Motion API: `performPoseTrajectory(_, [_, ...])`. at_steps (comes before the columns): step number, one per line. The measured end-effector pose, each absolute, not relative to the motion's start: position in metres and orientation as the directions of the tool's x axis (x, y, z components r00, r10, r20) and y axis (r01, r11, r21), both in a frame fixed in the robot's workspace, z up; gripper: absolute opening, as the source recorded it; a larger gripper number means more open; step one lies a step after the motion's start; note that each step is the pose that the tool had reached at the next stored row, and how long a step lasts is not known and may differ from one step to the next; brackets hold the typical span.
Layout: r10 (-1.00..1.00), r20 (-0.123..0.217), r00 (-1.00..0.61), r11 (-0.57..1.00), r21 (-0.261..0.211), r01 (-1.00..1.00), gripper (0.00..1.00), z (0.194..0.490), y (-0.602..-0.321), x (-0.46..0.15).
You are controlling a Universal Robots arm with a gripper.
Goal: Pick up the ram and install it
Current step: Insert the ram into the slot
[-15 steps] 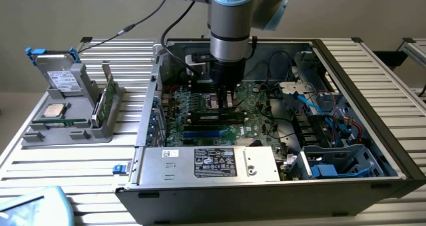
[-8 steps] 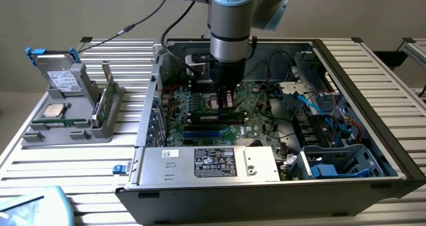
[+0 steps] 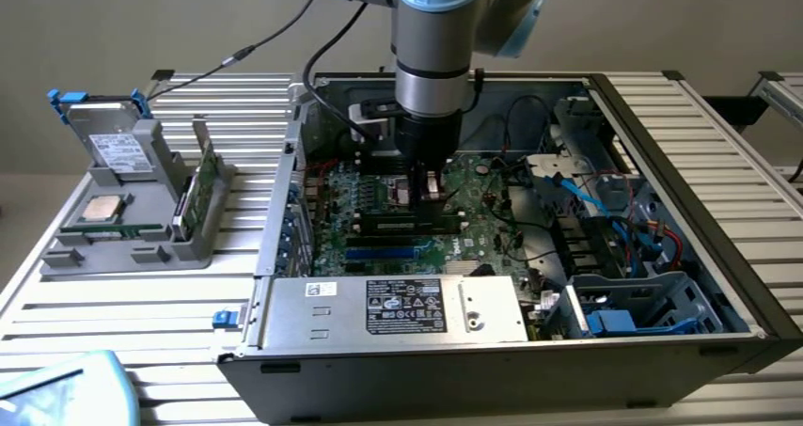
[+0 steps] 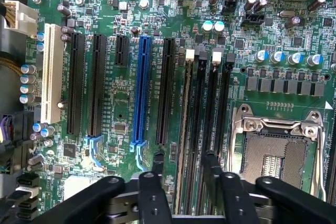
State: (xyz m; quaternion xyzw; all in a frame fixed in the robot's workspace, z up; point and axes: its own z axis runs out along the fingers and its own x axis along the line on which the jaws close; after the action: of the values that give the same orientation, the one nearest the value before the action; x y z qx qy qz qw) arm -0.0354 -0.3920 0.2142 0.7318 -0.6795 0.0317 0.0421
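The ram (image 3: 404, 225) stood on edge in a memory slot of the motherboard (image 4: 121, 103), inside the open case (image 3: 702, 163), in the first slot beside the long expansion slots. On its other side were three more memory slots and then the bare socket (image 4: 273, 150). We judged that the placing step was at its end: the stick was in its slot and nothing held it. We could not tell whether it was pressed fully home or whether the latches at the slot ends had closed.

The end effector (image 4: 184, 158) hung directly over the ram. In the wrist view its two fingers (image 4: 156, 182) stood apart, one on each side of the stick, with a gap between each finger and the stick. So we read it as open and holding nothing. In the exterior view the arm came straight down into the case, and the fingertips were just above the top edge of the ram.

In our judgement, any move from this pose called for keeping the fingers clear of the stick and of the latches, so that the ram was not tilted in its slot.

Outside the case, on the tabletop (image 3: 126, 304), a grey holder (image 3: 75, 252) carried a spare stick (image 3: 201, 183), a chip (image 3: 103, 208) and a drive (image 3: 119, 149), all well apart from the end effector.
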Motion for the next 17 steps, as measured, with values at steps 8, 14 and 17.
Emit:
performPoseTrajectory(8, [-0.992, 0.104, 0.075, -0.073, 0.019, -0.997, 0.57, 0.225, -0.392, -0.038])
performPoseTrajectory(14, [-0.992, 0.104, 0.075, -0.073, 0.019, -0.997, 0.57, 0.239, -0.392, -0.038])
performPoseTrajectory(17, [-0.992, 0.103, 0.075, -0.073, 0.019, -0.997, 0.49, 0.24, -0.392, -0.038])
